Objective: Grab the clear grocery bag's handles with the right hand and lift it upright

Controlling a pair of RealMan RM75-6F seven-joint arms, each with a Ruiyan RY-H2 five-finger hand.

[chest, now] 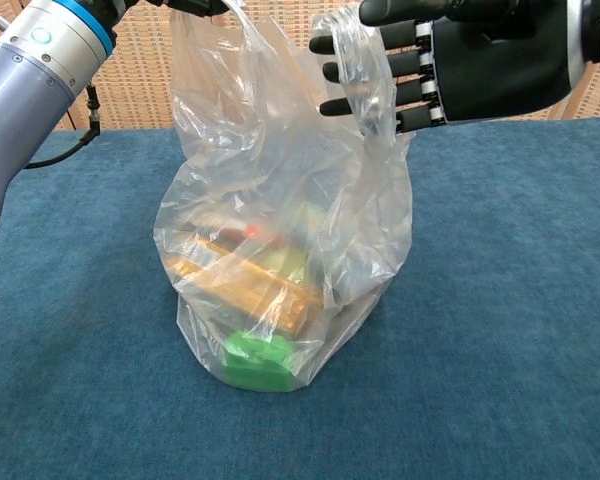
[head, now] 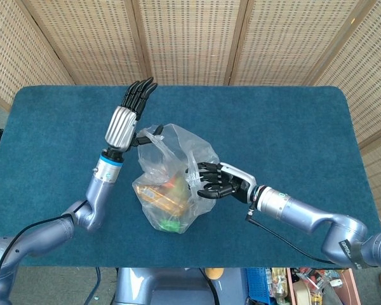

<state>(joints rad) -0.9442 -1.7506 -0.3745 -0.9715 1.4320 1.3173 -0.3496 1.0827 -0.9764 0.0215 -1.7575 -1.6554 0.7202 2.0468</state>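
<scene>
The clear grocery bag (head: 171,184) (chest: 280,230) stands on the blue table, pulled up tall. Inside lie a green block (chest: 258,361) and an orange-yellow packet (chest: 242,284). My left hand (head: 122,121) is up and left of the bag and hooks one handle (head: 150,133) with its thumb, the other fingers straight; the chest view cuts this hand off at the top edge. My right hand (head: 220,181) (chest: 460,62) reaches in from the right with its fingers spread and straight. The second handle loop (chest: 363,70) hangs over those fingers, which are not closed on it.
The blue carpeted table (head: 286,127) (chest: 500,330) stretches wide around the bag. A woven screen (head: 190,38) stands behind its far edge. My left forearm (chest: 30,70) crosses the top left of the chest view.
</scene>
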